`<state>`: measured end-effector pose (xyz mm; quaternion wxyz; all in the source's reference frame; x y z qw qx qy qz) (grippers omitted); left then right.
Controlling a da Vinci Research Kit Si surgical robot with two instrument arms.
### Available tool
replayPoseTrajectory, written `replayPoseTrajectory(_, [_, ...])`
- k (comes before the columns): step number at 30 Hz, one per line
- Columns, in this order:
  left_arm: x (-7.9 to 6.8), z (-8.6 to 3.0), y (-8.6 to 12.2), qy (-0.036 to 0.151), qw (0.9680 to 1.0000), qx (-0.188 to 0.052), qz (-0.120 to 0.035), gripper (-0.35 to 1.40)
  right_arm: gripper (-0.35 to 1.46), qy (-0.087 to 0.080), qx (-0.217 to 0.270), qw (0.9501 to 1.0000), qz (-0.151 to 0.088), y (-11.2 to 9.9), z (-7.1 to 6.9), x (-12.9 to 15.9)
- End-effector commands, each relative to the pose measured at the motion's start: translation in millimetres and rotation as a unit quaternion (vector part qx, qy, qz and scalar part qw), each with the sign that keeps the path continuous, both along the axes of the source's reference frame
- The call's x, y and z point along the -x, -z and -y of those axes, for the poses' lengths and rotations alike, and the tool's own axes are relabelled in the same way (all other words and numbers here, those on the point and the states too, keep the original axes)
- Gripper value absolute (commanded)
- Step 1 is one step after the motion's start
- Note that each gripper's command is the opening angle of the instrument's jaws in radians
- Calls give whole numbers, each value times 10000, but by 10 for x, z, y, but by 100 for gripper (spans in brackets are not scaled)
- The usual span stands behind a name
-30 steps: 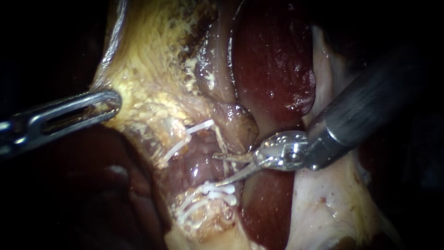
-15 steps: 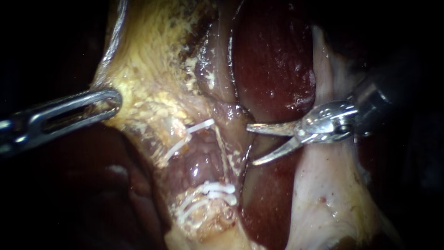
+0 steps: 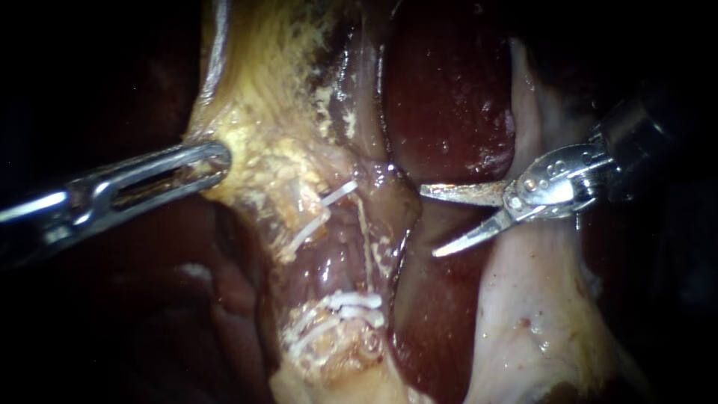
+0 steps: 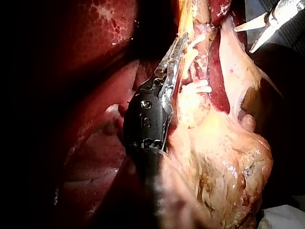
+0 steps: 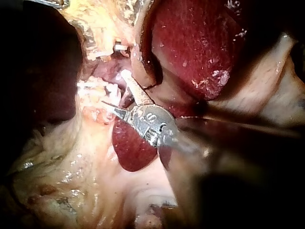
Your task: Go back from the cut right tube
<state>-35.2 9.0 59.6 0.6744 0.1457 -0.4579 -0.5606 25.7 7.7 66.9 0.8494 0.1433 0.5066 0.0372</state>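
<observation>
The right tube [image 3: 366, 238] lies at the centre of the endoscope view. Its long axis runs up and down, leaning slightly. It sits between one white clip [image 3: 340, 193] above and a stack of white clips [image 3: 355, 307] below. It is a thin, pale, glistening strand against reddish tissue. I cannot make out its cut ends. My right instrument [image 3: 428, 221] ends in two pointed blades, spread in a wide V. The tips point toward the tube but stand apart from it, over the dark red liver [image 3: 449, 97]. The blades hold nothing. My left instrument [image 3: 221, 158] has long slotted jaws closed on the edge of the yellow tissue [image 3: 262, 112] beside the upper clip. The left wrist view shows that tissue pinched between both jaws.
</observation>
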Motion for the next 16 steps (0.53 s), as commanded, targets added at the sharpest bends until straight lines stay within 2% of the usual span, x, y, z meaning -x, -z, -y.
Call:
replayPoseTrajectory(1, [6,-1,-7,-26,10000,-6,4,-35,143,-7,0,10000,-10,0,0,0])
replayPoseTrajectory(3, [18,-4,-17,-48,10000,-5,28,-35,143,-6,0,10000,-10,0,0,0])
replayPoseTrajectory(7, [32,-10,-23,-80,10000,13,38,-35,143,8,23,10000,-15,0,-1,1])
replayPoseTrajectory(16, [32,-9,-24,-83,10000,15,40,-35,143,24,45,10000,-22,2,-1,2])
